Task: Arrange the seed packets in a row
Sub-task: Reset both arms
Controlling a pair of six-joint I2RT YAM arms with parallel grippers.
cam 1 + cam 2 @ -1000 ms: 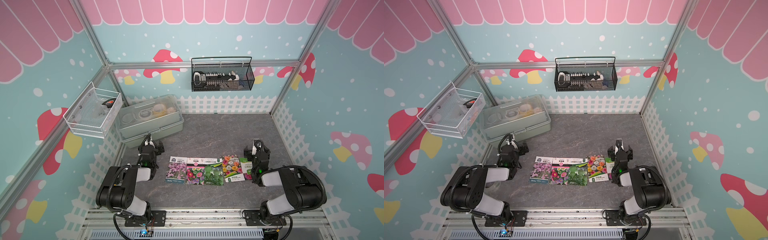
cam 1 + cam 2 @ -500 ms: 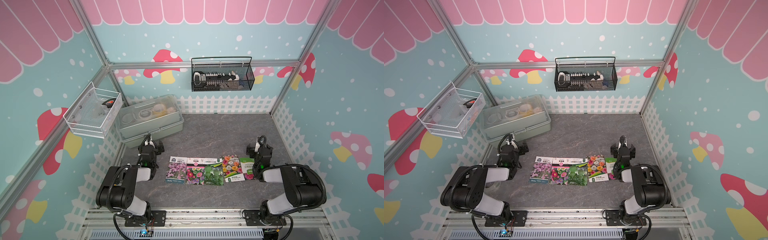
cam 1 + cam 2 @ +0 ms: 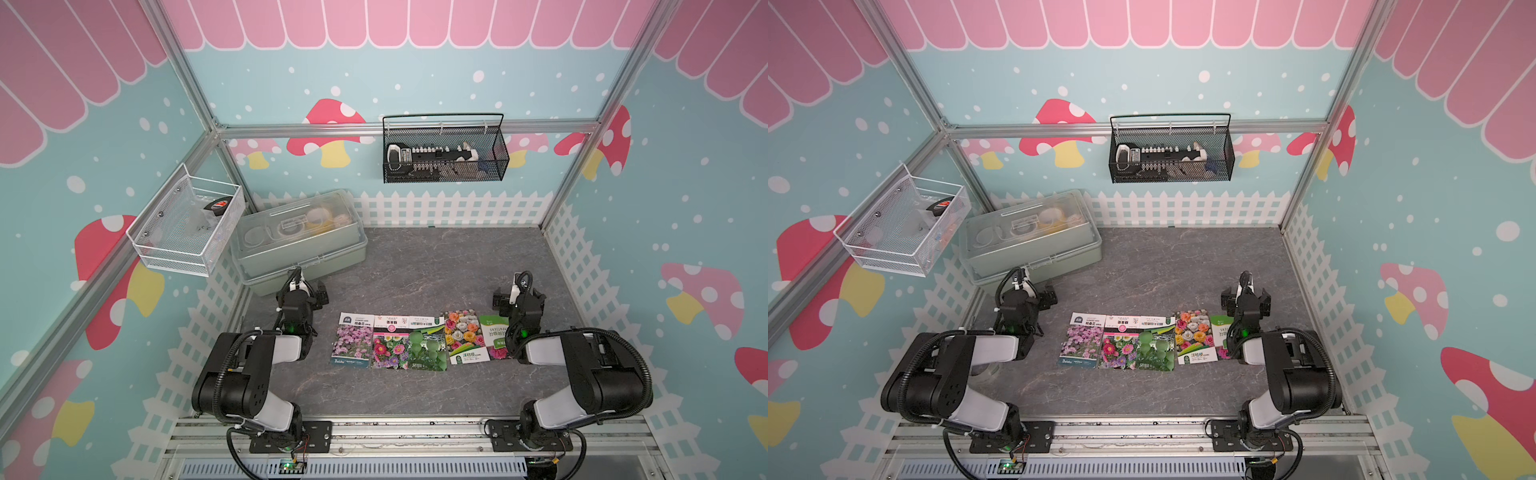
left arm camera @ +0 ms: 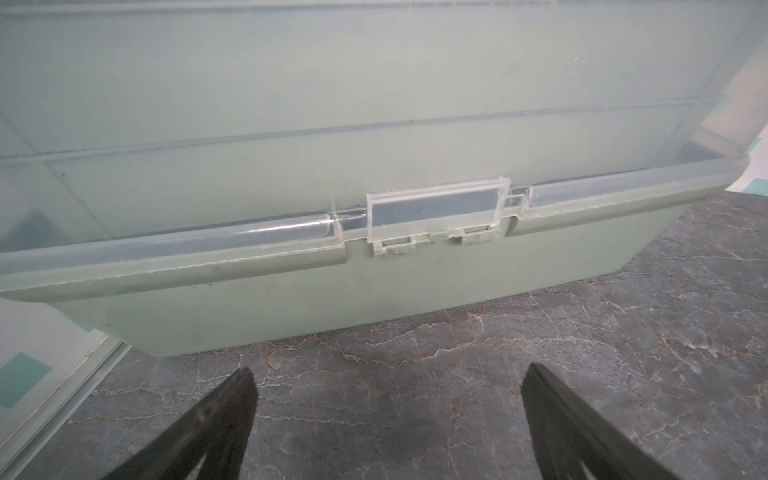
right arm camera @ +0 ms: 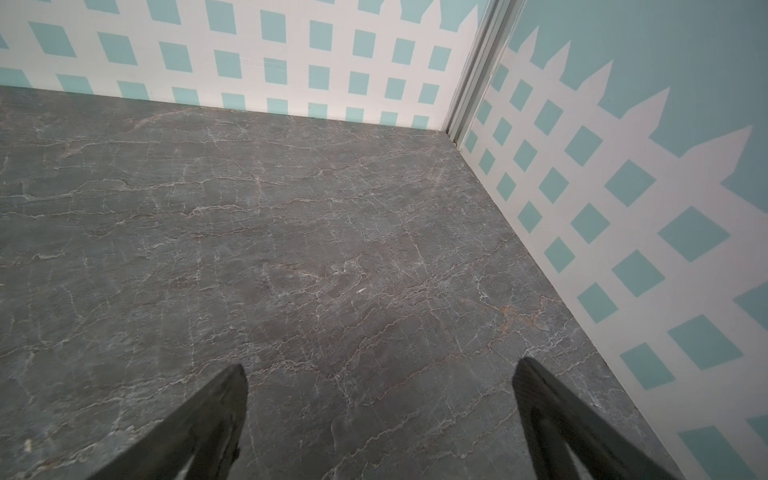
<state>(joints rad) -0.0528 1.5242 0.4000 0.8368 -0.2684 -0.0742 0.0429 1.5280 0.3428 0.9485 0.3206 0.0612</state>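
We see the grey table [image 3: 419,270] bearing a lidded green box [image 3: 297,249] at its far left; the five seed packets [image 3: 428,349] lie in a row between our arms. Our left gripper [image 4: 386,376] and right gripper [image 5: 379,368] gape empty.

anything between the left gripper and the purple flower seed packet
Nothing visible: only bare tabletop lies between the left gripper and the purple flower seed packet. The gripper is open and faces the green storage box instead.
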